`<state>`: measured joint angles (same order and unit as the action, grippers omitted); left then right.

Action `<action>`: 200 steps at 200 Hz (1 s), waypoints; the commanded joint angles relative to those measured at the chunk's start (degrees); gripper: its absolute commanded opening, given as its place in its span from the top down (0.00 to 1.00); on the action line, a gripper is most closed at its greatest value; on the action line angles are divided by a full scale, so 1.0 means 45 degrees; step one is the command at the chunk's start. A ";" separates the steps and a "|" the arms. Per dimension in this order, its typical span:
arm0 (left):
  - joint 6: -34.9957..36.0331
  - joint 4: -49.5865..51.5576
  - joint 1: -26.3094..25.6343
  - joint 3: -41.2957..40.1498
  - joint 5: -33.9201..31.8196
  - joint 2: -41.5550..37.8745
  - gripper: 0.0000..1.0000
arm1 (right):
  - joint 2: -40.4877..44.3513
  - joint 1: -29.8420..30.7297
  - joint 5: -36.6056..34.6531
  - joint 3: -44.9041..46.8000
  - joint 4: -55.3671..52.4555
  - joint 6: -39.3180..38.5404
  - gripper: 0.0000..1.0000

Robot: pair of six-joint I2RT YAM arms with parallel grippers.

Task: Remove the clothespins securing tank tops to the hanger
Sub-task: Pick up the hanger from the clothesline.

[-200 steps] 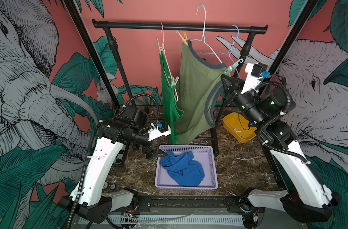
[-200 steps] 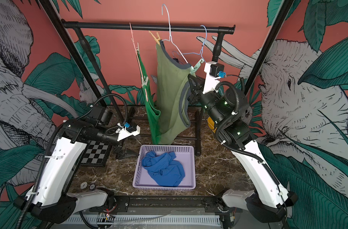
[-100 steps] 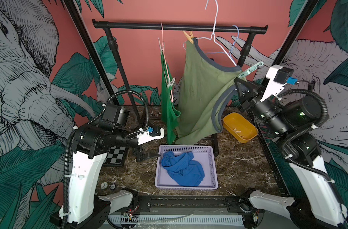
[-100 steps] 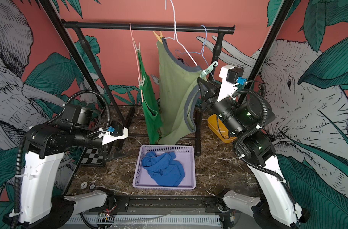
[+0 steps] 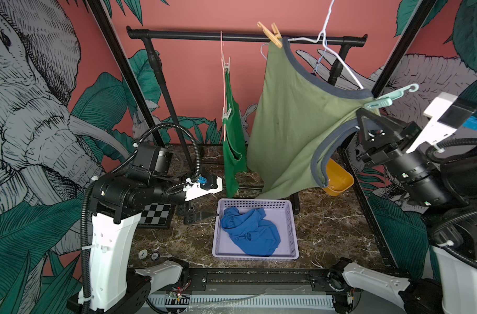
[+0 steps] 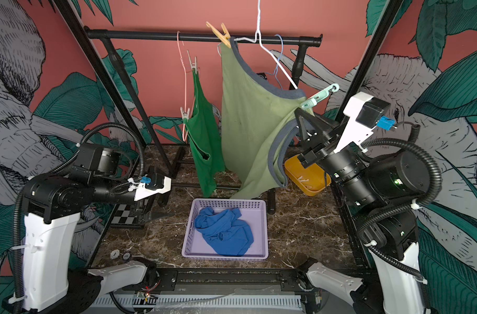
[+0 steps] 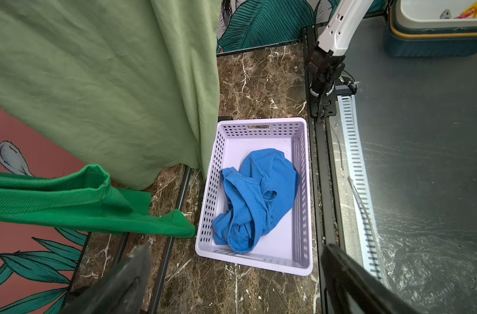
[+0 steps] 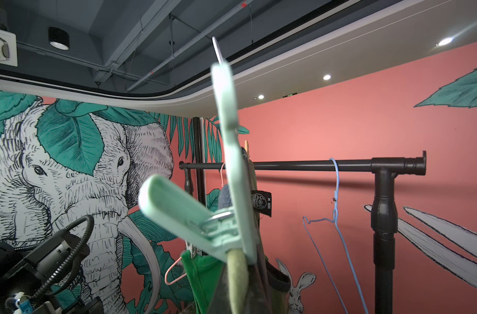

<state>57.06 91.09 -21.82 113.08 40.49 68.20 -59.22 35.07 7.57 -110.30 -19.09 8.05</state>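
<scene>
Since a second ago the right arm has swung back toward its own side, drawing one corner of the olive tank top (image 5: 291, 122) out with it, and the left arm has drawn away from the basket (image 5: 293, 228).

The right gripper (image 5: 361, 115) is clenched on the olive top's fabric, just below the mint clothespin (image 5: 381, 102), which is clipped on the grey-trimmed corner. In the right wrist view that clothespin (image 8: 226, 190) fills the middle, biting olive cloth. The top's other upper corner is pinned by the tan clothespin (image 5: 271, 32) up by the black rail (image 5: 191, 34), and the cloth stretches taut between the two. The white hanger (image 5: 340, 58) slants along the neckline, its hook running out of the top of both top views.

The bright green tank top (image 5: 233, 141) hangs from the pink hanger (image 5: 222, 81), with two white clothespins (image 5: 226, 64) on it, one high and one lower. A blue hanger (image 6: 276, 62) hangs bare on the rail.

The blue tank top (image 5: 249, 231) lies crumpled in the lilac basket on the counter (image 5: 329, 225). The left gripper (image 7: 237, 252) is released, jaws wide and holding nothing, low beside the basket's edge.
</scene>
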 commanded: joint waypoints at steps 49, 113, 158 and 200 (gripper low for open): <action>0.0674 0.0969 -0.0043 0.0005 0.0619 -0.0121 0.00 | 0.0328 -0.0049 0.0588 -0.1544 0.0484 0.0054 1.00; 0.1212 0.1834 0.0004 0.0433 0.0882 -0.0155 0.01 | 0.0271 -0.0059 0.1182 -0.2805 -0.0297 0.0661 1.00; 0.1530 0.2228 0.0387 0.0526 0.1875 -0.0236 0.01 | 0.0038 -0.0059 0.1396 -0.3684 -0.0758 0.1025 1.00; 0.1759 0.2434 0.0636 0.0572 0.2325 -0.0273 0.01 | -0.0311 -0.0044 0.1554 -0.4581 -0.1106 0.1277 1.00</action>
<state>62.67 92.53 -19.44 114.50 47.62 67.68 -59.70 35.07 13.58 -128.33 -28.56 12.49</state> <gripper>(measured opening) 0.993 0.049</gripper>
